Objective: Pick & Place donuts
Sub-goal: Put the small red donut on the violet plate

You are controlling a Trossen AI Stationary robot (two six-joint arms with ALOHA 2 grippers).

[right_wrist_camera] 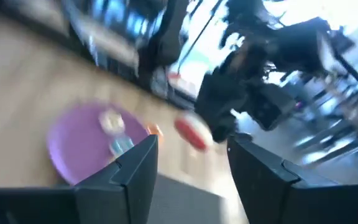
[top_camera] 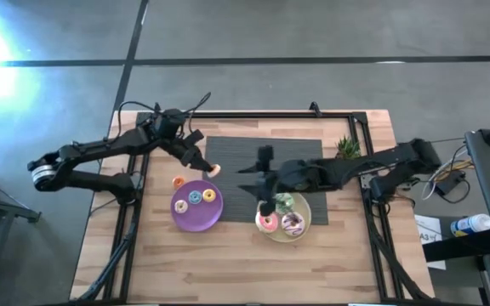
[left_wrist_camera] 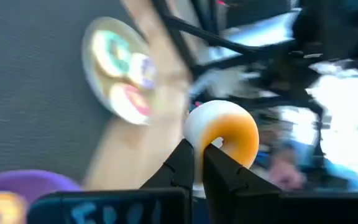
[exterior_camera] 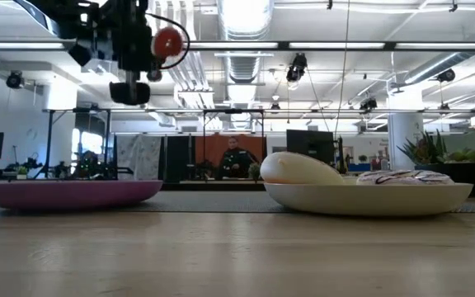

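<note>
My left gripper point(top_camera: 207, 166) hovers over the dark mat's left edge, just beyond the purple plate point(top_camera: 196, 219), shut on a small red-orange donut point(left_wrist_camera: 224, 132) that is also high in the low view point(exterior_camera: 166, 41). On the purple plate lie a pale donut point(top_camera: 180, 205), another small one point(top_camera: 195, 197) and a yellow one point(top_camera: 209, 195). An orange donut point(top_camera: 178, 181) rests on the wood beside that plate. My right gripper point(right_wrist_camera: 194, 165) is open above the pale-yellow plate point(top_camera: 304, 231), which holds the green-white point(top_camera: 285, 201), pink point(top_camera: 267, 222) and purple-white point(top_camera: 293, 223) donuts. My left gripper pinches the small donut between its two fingertips point(left_wrist_camera: 188, 155) by one side of the ring point(left_wrist_camera: 199, 138), next to the hole. The fingers slant down from the table's left. The donut is lifted clear of the table and stands up above the fingertips in the wrist view.
A dark grey mat point(top_camera: 243, 153) lies in the table's middle, and a small potted plant point(top_camera: 347, 146) stands at its far right. Black frame rails point(top_camera: 139, 204) run along both table sides. A person point(exterior_camera: 236, 157) shows far behind in the low view.
</note>
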